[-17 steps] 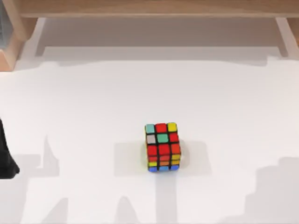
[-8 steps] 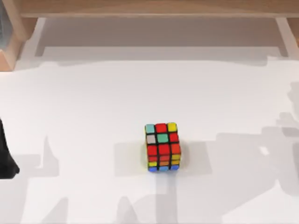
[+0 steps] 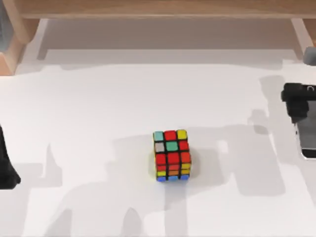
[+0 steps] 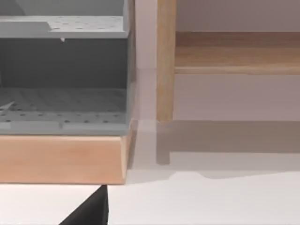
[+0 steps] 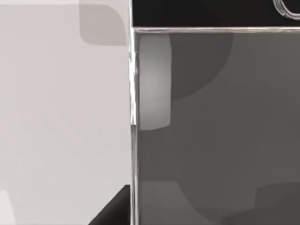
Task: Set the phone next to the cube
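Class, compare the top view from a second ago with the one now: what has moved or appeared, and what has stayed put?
The right gripper has come into the top view at the table's right edge, with the phone below it; a second ago neither was there. Its broad shadow has spread leftward across the table toward the cube. The cube has not moved, and the left arm stays parked at the left edge.

A white table (image 3: 98, 108) covers most of the top view, crossed by soft grey shadows. A wooden shelf (image 3: 158, 9) runs along the upper edge of the frame. At the upper left sits a grey perforated rack (image 4: 63, 70) on a wooden base (image 4: 63, 159).
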Tool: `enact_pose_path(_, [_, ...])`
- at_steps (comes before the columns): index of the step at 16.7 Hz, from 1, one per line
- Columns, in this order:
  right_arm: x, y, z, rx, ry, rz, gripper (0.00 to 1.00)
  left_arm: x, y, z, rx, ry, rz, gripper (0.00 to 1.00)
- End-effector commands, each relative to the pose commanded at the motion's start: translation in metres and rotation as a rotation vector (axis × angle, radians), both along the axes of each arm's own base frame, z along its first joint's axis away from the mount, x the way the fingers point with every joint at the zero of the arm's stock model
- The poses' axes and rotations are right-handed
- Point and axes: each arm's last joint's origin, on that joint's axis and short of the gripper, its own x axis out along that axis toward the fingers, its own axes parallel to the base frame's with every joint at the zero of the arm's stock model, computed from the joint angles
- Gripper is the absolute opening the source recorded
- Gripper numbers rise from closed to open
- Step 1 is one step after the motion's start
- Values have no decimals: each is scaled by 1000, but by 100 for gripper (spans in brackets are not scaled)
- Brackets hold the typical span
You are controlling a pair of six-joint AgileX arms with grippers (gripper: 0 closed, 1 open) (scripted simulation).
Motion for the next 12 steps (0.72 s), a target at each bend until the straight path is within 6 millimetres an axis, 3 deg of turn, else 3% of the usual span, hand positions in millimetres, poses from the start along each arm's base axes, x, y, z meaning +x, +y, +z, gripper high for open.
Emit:
enact_pose_path(7, [5, 72, -11, -5, 93, 22, 0, 0, 0, 0, 0, 0, 0, 100])
enact_pose_path(12, [1, 104, -20, -21, 139, 31, 0, 0, 0, 0, 0, 0, 0, 100])
